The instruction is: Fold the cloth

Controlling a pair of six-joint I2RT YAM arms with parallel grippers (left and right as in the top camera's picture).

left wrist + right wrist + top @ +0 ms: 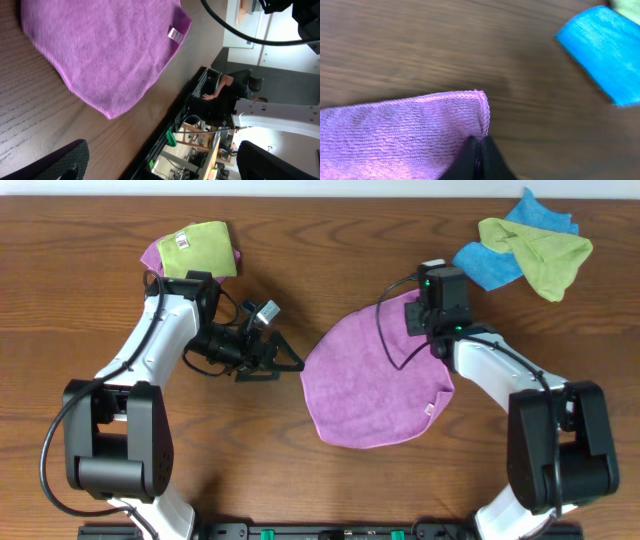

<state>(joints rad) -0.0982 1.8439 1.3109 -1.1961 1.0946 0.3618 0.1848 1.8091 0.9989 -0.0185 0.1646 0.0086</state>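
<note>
Cloth (370,385) lies spread flat at table centre, with its tag (430,408) at the cloth's 4 o'clock. Right gripper (479,152) has its jaws together on the 1 o'clock corner, a thin bite just inside the hem. Left gripper (285,365) stands empty, jaws wide apart, just beside the 9 o'clock edge.

Risks:
- The shallow pinch may slip on lifting.
- With one corner carried alone, the fold would likely skew or bunch.
- The blue cloth (495,260) lies near at 1 o'clock — outward travel could snag it.
</note>
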